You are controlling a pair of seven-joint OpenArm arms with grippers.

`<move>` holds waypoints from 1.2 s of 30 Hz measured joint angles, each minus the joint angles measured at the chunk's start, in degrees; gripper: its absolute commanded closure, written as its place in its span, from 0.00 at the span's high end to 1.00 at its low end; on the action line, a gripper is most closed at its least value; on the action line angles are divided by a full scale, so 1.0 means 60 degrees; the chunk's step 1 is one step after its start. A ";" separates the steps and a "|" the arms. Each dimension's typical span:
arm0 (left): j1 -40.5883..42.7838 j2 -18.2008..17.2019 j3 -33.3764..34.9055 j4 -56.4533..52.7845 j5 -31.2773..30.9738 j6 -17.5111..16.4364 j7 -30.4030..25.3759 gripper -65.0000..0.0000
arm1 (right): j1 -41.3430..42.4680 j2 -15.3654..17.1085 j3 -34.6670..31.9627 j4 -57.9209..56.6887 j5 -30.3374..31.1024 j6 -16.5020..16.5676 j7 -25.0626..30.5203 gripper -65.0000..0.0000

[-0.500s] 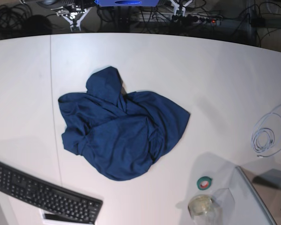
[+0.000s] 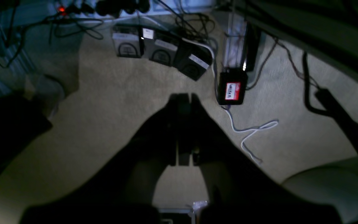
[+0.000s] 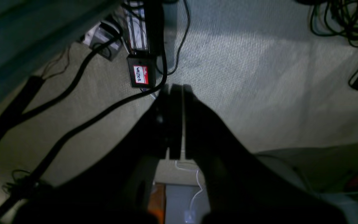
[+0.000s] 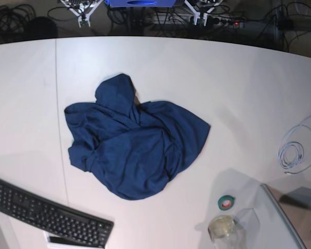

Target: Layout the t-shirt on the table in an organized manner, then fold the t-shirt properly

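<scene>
T-shirt (image 4: 135, 145) heaped mid-table (image 4: 238, 83)

The left claw (image 2: 183, 99), jaws together, hangs over carpet (image 2: 110, 102) and cables (image 2: 250, 130).

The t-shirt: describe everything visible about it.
The t-shirt is plain dark navy, soft-looking fabric with no print. It lies crumpled in a loose heap near the middle of the white table, folds crossing its surface and one rounded lobe poking toward the far edge. Sleeves and collar cannot be told apart in the bunching. Only the table touches it; no gripper is near, and the black keyboard lies apart from it.
</scene>
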State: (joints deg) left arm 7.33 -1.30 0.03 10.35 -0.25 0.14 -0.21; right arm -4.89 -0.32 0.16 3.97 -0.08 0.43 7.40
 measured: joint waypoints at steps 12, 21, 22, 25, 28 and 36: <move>0.0270 -0.0025 0.0000 0.0335 0.0000 0.0007 0.0025 0.01 | -0.0277 -0.0168 -0.0007 0.0091 0.0000 -0.0066 0.0033 0.85; 0.0350 -0.0025 0.0000 0.0528 0.0000 0.0007 0.0007 0.06 | -0.0277 -0.0160 -0.0011 0.0091 -0.0004 -0.0073 0.0029 0.09; 0.0346 -0.0022 0.0004 0.0528 -0.0004 0.0007 0.0007 0.14 | -0.0280 -0.0157 -0.0011 0.0091 -0.0007 -0.0069 0.0025 0.09; 0.0346 -0.0022 0.0091 0.0525 -0.0004 0.0007 0.0007 0.47 | -0.0284 -0.0157 -0.0011 0.0087 0.0000 -0.0069 0.0022 0.03; 0.0415 -0.0025 0.0087 0.0550 0.0000 0.0007 0.0000 0.63 | -0.0280 -0.0157 -0.0011 0.0091 0.0000 -0.0073 0.0029 0.00; 0.0484 -0.0022 0.0000 0.0554 0.0004 0.0007 0.0004 0.36 | -0.0280 -0.0157 -0.0011 0.0087 -0.0004 -0.0073 0.0022 0.00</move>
State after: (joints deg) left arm 10.24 -1.43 0.03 13.67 -0.23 0.19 -0.19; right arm -6.57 -1.26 0.10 4.49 -0.10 -0.01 7.53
